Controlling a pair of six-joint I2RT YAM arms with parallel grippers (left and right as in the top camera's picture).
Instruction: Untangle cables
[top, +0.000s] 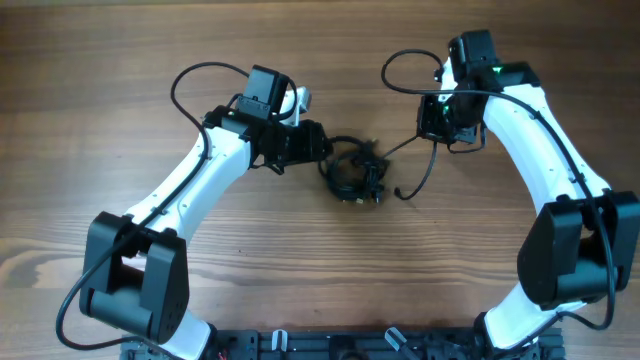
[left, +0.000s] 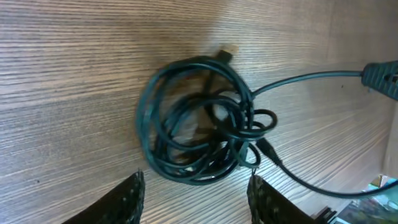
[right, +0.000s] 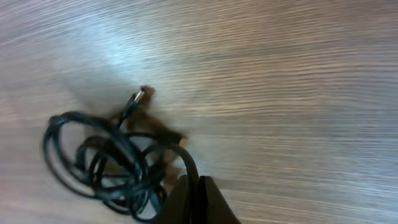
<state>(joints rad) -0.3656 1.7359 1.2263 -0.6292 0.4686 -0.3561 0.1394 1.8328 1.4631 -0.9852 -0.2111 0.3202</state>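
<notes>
Early separation step: right gripper (right: 193, 185) jaws clamped on one of the cables (left: 199, 124), left gripper (left: 195, 182) jaws open over the knot on the desk (left: 62, 68). Next, probably: left pins the bundle, right lets go.

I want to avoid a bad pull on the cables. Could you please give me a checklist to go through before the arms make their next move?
1. Left gripper open and empty: ok, its fingers stand apart with nothing between them.
2. Cable bundle in front of the left gripper: ok, it lies on the table just ahead of the fingers.
3. Right gripper has a hold: ok, the jaws are shut on one strand that leads out of the bundle.
4. That strand is free of the other loops: cannot tell; it disappears into the tangle.
5. A plug is clear of the coil: ok, it sticks out at the bundle's edge.
</notes>
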